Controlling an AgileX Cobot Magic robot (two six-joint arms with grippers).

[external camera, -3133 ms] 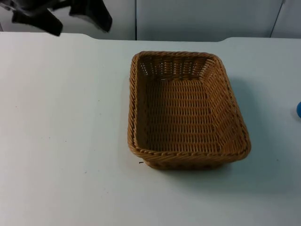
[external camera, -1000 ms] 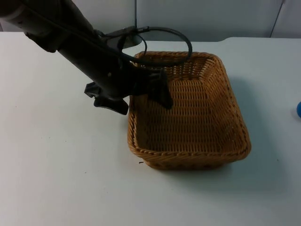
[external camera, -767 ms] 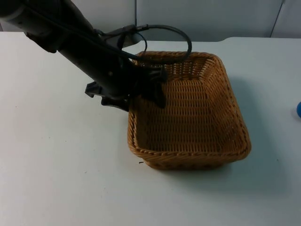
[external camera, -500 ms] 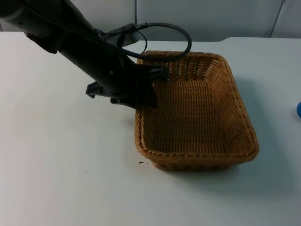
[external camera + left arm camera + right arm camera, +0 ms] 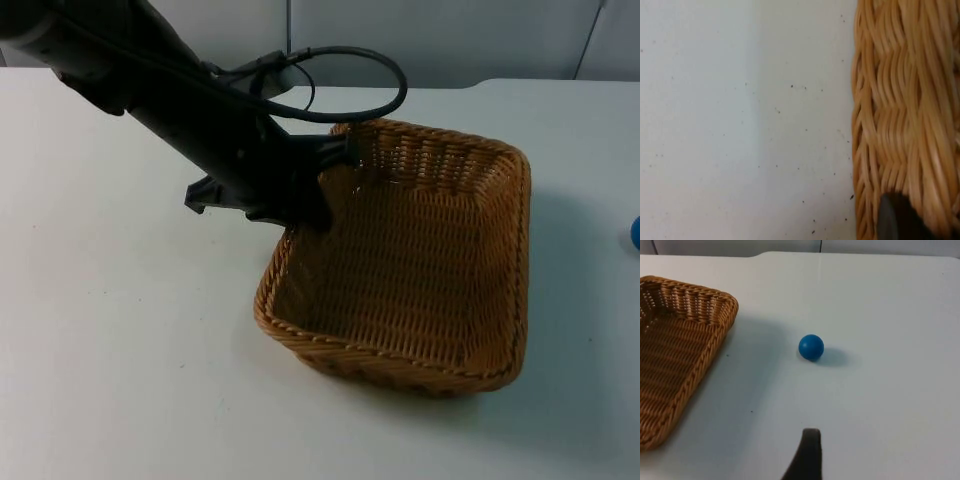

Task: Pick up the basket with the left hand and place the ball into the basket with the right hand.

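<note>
Left end effector point(image 5: 318, 205) pinches the basket point(image 5: 420, 270) rim at centre frame. Ball point(image 5: 811, 347) rests on the table point(image 5: 120, 350), apart from the basket. Right end effector waits; part open and empty. Risk: one-sided grip lets the basket slip.

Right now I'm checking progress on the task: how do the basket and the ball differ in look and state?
The basket is woven, tan and rectangular; the ball is smooth, blue and round. The basket is gripped at its rim by the left gripper and sits skewed; the ball lies free on the table, untouched, with the right gripper waiting short of it. The basket is far bigger. Both are over the white table.
</note>
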